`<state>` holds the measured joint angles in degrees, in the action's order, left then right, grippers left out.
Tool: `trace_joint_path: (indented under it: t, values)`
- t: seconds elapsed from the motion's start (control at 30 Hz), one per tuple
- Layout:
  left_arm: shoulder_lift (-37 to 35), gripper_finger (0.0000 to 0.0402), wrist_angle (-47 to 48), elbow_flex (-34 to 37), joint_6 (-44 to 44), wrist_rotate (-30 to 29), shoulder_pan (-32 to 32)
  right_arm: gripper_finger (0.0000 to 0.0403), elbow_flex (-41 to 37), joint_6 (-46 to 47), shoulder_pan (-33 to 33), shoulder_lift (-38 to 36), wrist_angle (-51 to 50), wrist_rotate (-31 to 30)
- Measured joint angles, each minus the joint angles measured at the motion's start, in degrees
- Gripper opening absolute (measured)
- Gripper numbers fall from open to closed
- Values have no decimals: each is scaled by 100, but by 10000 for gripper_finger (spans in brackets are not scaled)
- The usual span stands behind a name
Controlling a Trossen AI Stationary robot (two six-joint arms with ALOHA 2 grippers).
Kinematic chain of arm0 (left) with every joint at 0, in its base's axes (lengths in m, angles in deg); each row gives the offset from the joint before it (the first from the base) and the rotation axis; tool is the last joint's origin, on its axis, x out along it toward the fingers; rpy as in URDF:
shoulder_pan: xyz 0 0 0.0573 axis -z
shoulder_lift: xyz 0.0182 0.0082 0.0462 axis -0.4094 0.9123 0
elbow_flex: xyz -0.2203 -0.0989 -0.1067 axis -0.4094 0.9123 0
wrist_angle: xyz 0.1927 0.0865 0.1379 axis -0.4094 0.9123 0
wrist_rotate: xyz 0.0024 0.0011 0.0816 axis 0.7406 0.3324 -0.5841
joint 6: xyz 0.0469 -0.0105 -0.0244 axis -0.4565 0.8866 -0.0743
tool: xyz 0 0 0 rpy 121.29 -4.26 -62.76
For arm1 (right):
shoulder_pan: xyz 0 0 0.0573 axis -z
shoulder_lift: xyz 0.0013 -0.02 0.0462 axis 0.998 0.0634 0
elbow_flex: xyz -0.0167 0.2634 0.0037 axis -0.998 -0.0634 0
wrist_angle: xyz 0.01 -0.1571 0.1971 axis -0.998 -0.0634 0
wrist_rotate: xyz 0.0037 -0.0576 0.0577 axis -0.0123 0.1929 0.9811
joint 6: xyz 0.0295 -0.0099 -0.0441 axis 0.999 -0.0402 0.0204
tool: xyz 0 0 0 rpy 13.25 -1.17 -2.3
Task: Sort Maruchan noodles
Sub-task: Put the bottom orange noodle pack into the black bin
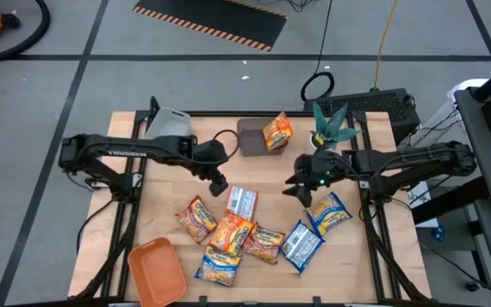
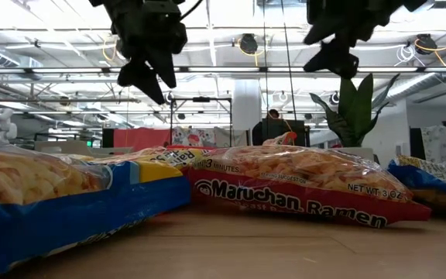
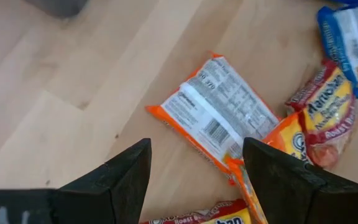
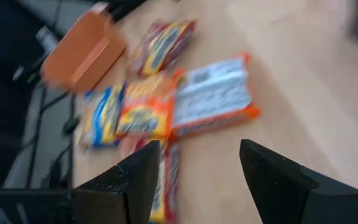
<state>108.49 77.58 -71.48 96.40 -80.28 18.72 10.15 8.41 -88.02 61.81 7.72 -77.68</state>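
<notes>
From above, we are hovering the left gripper [image 1: 219, 185] over the bench [image 1: 126, 213], jaws open and holding nothing, just beside a white-backed packet [image 1: 242, 202]. Our right gripper [image 1: 299, 189] is hanging to the right of that packet, jaws likewise spread and empty, near two blue packets [image 1: 314, 228]. More noodles [image 1: 228, 239] are lying in a loose cluster at the front, with an orange tray [image 1: 156, 271] at the front left. One orange packet [image 1: 277, 131] is sitting in a grey bin [image 1: 252, 136] at the back, beside a plant [image 1: 331, 128].

At bench level, we are seeing both grippers raised above a red packet [image 2: 300, 194].

Through the left wrist, the white-backed packet [image 3: 219, 115] is lying flat between our parted fingers [image 3: 126, 180].

Through the right wrist, the cluster [image 4: 160, 112] and tray [image 4: 82, 50] are lying ahead of parted fingers [image 4: 135, 180].
</notes>
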Motion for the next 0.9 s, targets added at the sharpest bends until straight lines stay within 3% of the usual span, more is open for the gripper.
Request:
trace_joint_path:
  t: [0.17, 0.4, 0.7, 0.9]
  values:
    - [283, 257, -75, 0, 318, 1, 113, 215, 0, -242, 130, 4, -556, 588]
    - [851, 257, -677, 0, 559, 49, 275, 215, -6, -551, 279, 4, -1432, 575]
    - [1389, 257, -799, -2, 1648, 287, 297, 215, -120, -163, 309, 4, -1437, 897]
    - [1377, 257, -905, -5, 1461, 40, 297, 215, -120, 281, 309, 4, -1403, 719]
